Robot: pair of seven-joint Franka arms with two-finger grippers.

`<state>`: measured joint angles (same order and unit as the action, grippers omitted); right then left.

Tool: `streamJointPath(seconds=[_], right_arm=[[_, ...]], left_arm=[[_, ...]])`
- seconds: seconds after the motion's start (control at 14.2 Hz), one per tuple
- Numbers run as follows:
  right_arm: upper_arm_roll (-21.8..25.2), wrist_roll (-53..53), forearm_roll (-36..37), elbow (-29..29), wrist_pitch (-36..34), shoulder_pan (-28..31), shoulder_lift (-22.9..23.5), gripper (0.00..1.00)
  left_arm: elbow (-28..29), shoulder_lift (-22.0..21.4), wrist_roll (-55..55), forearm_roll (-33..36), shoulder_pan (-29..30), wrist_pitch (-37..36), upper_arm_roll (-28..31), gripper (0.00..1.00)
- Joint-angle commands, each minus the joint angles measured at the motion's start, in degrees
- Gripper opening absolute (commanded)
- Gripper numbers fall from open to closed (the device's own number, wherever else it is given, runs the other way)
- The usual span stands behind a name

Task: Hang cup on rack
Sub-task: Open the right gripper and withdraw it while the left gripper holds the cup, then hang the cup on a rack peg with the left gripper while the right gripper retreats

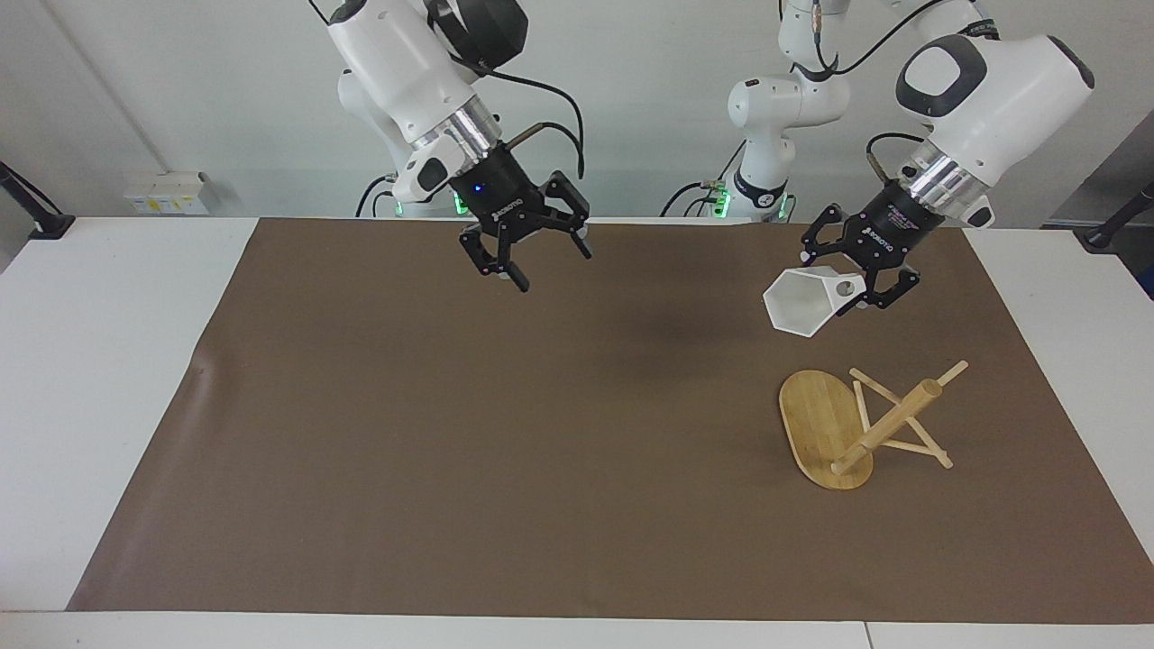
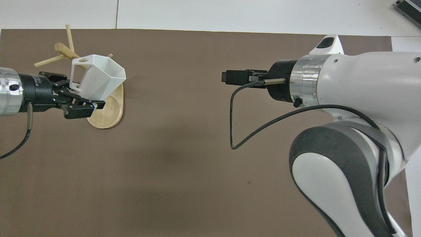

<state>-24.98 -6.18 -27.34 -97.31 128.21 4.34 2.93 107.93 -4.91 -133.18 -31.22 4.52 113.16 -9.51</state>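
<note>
Cup: the small white cup with flat sides (image 1: 805,304) is up in the air over the brown mat (image 1: 505,433), tipped sideways, above the mat just nearer the robots than the rack.
Left gripper: the left gripper (image 1: 861,287) pinches the cup around its body, so the handle hole faces out for a peg.
Rack: the light wooden cup rack (image 1: 861,424) stands at the left arm's end, its thin pegs free.
Right gripper: the right gripper (image 1: 530,256) hangs wide and empty over the mat, moving out of the way.

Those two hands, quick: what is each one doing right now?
Left hand: closed on the cup, up over the brown mat.
Right hand: open, holding nothing.
</note>
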Motion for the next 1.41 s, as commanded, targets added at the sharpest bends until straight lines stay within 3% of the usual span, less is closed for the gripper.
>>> streamJointPath(seconds=[0.0,0.28,0.56,1.34], right_arm=[[-0.7,3.7,1.1,-0.6,0.0,3.2,-0.3,1.00],[0.7,6.6,3.8,-0.5,0.1,5.0,-0.3,1.00],[4.0,17.2,6.5,-0.3,-1.2,5.1,-0.3,1.00],[16.0,31.1,6.7,4.7,-19.8,5.1,-0.7,1.00]], left_arm=[[0.8,1.0,-4.7,2.5,0.2,2.6,-0.5,0.00],[-0.1,5.0,-8.6,4.5,-0.7,6.6,-0.6,0.00],[-0.1,7.1,-9.8,4.8,-0.7,8.7,-0.6,0.00],[0.3,9.8,-15.6,7.8,-0.9,15.2,-0.6,0.00]])
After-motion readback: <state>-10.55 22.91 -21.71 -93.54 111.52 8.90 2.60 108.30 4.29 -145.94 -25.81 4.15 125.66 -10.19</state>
